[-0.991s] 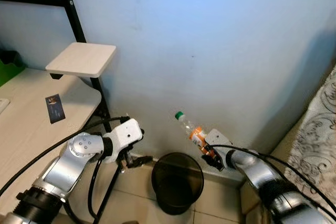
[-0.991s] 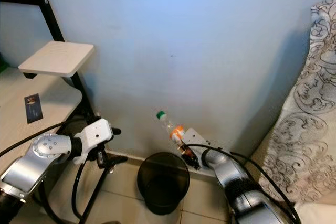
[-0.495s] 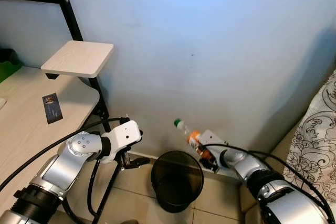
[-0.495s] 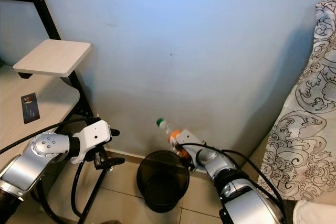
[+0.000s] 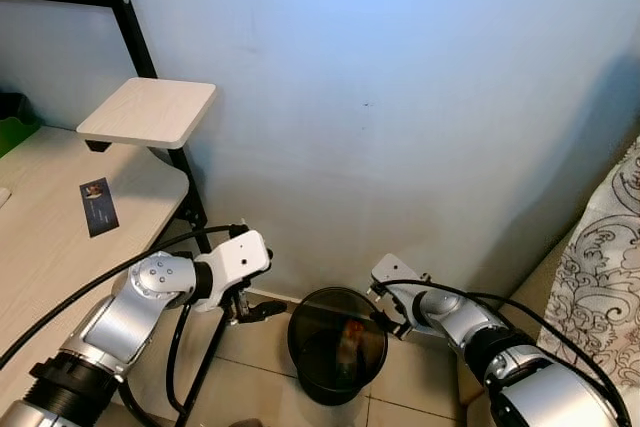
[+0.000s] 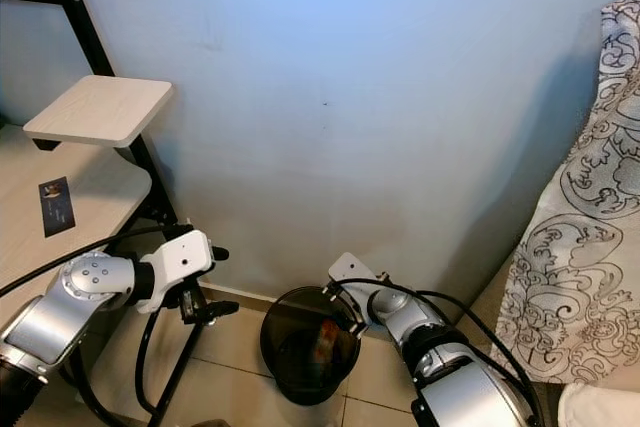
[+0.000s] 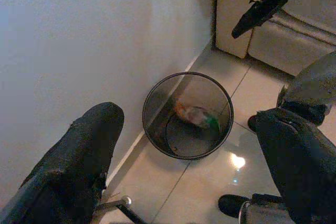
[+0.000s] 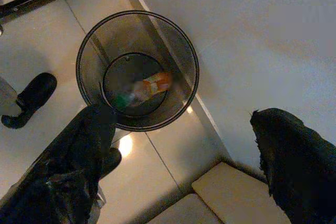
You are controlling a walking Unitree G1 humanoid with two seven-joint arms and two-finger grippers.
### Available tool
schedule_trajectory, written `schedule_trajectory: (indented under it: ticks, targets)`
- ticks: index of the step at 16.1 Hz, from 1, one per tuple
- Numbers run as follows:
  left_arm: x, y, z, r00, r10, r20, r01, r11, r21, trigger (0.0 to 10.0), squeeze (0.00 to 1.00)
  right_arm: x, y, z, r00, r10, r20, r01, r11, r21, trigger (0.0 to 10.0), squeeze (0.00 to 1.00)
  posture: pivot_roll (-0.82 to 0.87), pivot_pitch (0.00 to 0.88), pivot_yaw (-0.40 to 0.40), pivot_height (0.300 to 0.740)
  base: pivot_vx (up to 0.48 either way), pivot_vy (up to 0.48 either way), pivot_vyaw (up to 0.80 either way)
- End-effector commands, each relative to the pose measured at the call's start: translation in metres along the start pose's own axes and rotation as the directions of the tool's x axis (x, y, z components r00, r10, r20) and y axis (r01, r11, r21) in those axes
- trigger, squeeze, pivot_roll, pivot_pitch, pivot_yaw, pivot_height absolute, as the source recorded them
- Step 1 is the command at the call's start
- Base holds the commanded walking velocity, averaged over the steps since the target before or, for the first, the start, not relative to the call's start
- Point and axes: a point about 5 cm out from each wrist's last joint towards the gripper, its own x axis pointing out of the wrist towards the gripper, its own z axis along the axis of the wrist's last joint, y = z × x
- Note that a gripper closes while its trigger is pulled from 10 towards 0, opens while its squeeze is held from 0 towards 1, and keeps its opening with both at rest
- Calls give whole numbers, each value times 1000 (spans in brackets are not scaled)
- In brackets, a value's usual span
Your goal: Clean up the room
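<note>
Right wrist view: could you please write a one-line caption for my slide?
Open right gripper above the black mesh wastebasket, with a plastic bottle lying inside on its bottom.

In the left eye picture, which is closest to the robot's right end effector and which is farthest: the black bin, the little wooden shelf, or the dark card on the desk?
From the right end effector:
1. Black bin, on the floor right beside it, with the bottle inside.
2. Little wooden shelf, up by the wall on the robot's left.
3. Dark card, on the desk at the far left.
</note>
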Motion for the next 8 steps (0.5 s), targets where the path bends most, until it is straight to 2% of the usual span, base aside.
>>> schedule_trajectory:
  ticks: [1,3,4,5,6,7,8]
  targets:
    - [0,5,6,997,73,39,-72,997,-19,10000,0,-2,-6,3,998,-38,44,36,998,46,10000,1000,29,0,-2,740,0,0,0]
    - [0,10,15,971,204,124,-190,975,-117,10000,0,-7,-16,4,983,-127,136,107,984,144,10000,1000,36,0,-7,740,0,0,0]
    - [-1,12,22,940,279,195,-249,955,-163,10000,0,-14,-25,5,956,-187,226,125,957,262,10000,1000,35,0,-8,740,0,0,0]
    - [-4,20,22,889,413,200,-373,904,-208,10000,0,-24,-34,4,916,-276,291,161,918,363,10000,1000,31,0,-5,740,0,0,0]
    - [-4,20,21,886,419,196,-379,900,-214,10000,0,-25,-34,4,911,-287,297,165,912,375,10000,1000,27,0,-2,740,0,0,0]
    - [-6,21,19,873,451,187,-398,879,-262,10000,0,-30,-35,6,890,-316,328,168,897,408,10000,1000,15,0,8,740,0,0,0]
    - [-8,20,17,860,479,173,-414,856,-311,10000,0,-39,-37,8,851,-371,372,183,873,452,10000,1000,11,0,10,740,0,0,0]
